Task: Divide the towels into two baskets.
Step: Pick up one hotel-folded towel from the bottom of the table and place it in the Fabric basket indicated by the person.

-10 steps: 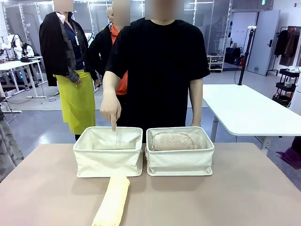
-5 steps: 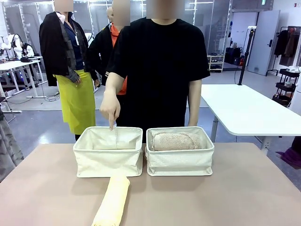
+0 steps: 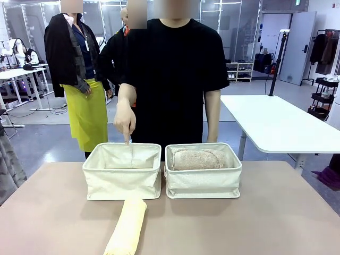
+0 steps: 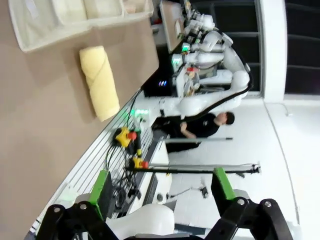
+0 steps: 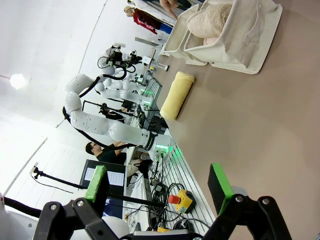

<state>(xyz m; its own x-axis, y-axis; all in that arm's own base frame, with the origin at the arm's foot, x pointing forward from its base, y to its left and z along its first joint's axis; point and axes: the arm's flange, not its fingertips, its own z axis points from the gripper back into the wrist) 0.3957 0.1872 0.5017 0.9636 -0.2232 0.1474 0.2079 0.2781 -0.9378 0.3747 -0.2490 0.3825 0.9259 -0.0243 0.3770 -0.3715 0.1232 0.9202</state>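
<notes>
1. Two baskets stand side by side on the table (image 3: 276, 212): left basket (image 3: 122, 178), right basket (image 3: 203, 178), a narrow gap between them.
2. A tan towel (image 3: 197, 159) lies inside the right basket (a pinkish one (image 5: 212, 41) sits beneath it).
3. The yellow towel (image 3: 127, 227) lies on the table just in front of the left basket.
4. The person's hand (image 3: 125, 120) points a finger down above the left basket's far rim.
5. Left gripper (image 4: 162, 190) and right gripper (image 5: 159, 184) are both spread wide, holding nothing, well away from the baskets.

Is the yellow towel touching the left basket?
Cannot tell. In the front view the yellow towel ends right at the left basket's front base with no gap visible; in the left wrist view a thin shadowed strip seems to separate them, but not plainly.
</notes>
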